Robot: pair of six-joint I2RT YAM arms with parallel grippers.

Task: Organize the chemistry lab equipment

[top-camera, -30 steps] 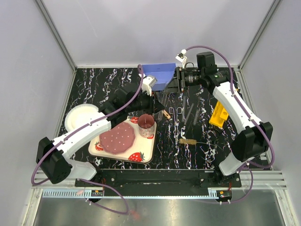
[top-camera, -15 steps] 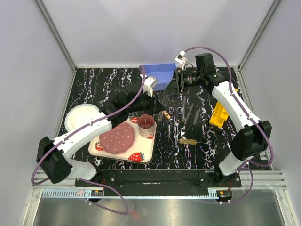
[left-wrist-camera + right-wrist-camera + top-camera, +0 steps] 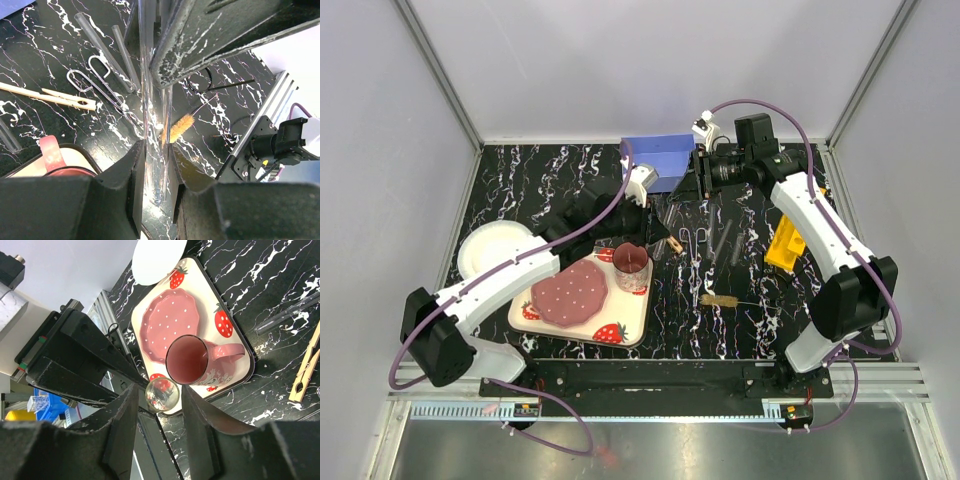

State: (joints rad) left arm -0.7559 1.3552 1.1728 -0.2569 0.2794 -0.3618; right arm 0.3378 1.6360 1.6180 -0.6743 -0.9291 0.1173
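Left wrist view's top edge cuts off the glass tube (image 3: 148, 110).

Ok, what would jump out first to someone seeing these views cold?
The clear glass tube held mid-air between the two arms over the back centre of the table: the left gripper is clamped on it, and the right gripper has its fingers on either side of the tube's open mouth. Next, the bright strawberry-print tray with its pink plate and cup, front left, and the yellow rack at the right edge.
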